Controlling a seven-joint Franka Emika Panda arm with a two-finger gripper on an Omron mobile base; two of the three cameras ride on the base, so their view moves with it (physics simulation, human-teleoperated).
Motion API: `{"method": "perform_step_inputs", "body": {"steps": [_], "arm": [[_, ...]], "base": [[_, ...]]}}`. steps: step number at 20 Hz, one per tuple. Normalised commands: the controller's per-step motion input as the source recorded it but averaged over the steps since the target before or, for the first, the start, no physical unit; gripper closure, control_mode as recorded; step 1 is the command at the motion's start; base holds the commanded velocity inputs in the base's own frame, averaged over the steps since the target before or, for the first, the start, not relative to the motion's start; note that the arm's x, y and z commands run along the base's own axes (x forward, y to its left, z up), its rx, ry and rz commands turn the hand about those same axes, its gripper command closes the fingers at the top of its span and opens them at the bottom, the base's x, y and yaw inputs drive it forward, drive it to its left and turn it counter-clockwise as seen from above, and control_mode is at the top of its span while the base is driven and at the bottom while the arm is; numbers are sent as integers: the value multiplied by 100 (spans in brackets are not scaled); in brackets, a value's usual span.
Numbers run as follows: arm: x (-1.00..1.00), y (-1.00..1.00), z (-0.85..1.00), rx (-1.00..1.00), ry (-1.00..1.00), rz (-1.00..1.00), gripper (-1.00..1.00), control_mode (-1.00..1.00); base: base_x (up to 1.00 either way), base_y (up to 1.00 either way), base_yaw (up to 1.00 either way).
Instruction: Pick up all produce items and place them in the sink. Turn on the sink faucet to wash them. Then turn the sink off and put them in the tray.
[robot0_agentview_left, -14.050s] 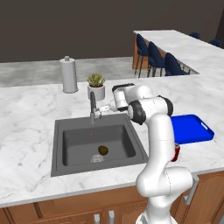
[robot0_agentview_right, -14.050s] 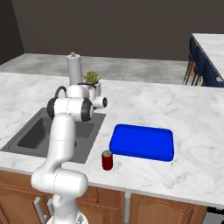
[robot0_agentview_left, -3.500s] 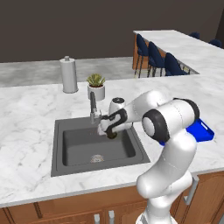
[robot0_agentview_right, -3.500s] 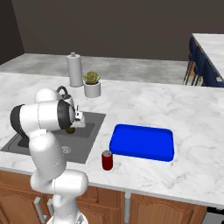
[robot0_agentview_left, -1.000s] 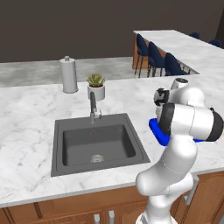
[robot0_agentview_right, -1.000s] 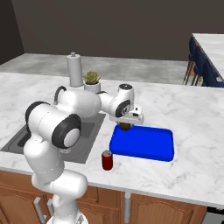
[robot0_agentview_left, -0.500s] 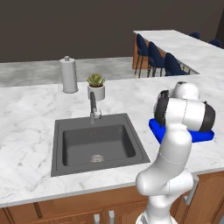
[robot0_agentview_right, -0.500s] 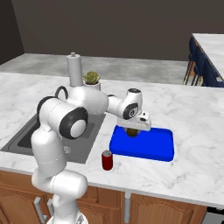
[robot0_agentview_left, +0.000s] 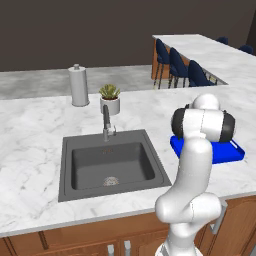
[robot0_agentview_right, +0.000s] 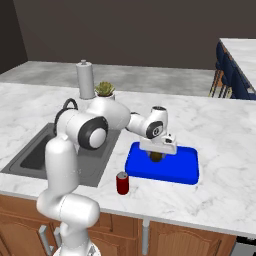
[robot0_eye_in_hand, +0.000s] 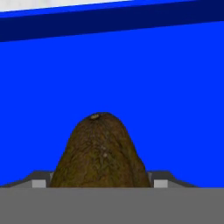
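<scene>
Hand (robot0_agentview_right: 157, 154) low over the blue tray (robot0_agentview_right: 180, 170), clasping the brown produce item (robot0_agentview_right: 156, 156) between its fingers, just above the tray floor near the rim facing the sink (robot0_agentview_left: 110, 165). Best lowered until the produce item rests on the tray floor, then released and lifted straight up, avoiding a roll toward the rim.

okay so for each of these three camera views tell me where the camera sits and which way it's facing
Left base view: behind the arm's left, facing the sink and faucet; white arm at lower right.
Right base view: behind its right, facing the blue tray; arm at lower left, gripper over the tray.
Hand view: on the hand, facing the brown produce item.
Both base views share sink and tray.
</scene>
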Motion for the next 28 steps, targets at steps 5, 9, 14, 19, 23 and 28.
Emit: {"method": "perform_step_inputs", "body": {"steps": [5, 9, 14, 19, 23, 28], "arm": [[0, -3, -21, 0, 3, 0, 100, -100], [0, 0, -25, 0, 4, 0, 100, -100], [0, -1, -19, 1, 3, 0, -100, -100], [-15, 0, 8, 4, 0, 0, -100, -100], [-26, 0, 30, 2, 1, 0, -100, -100], [-22, 0, 33, 0, 0, 0, -100, -100]], "base": [[0, 0, 0], [0, 0, 0], [0, 0, 0], [0, 0, 0], [0, 0, 0], [0, 0, 0]]}}
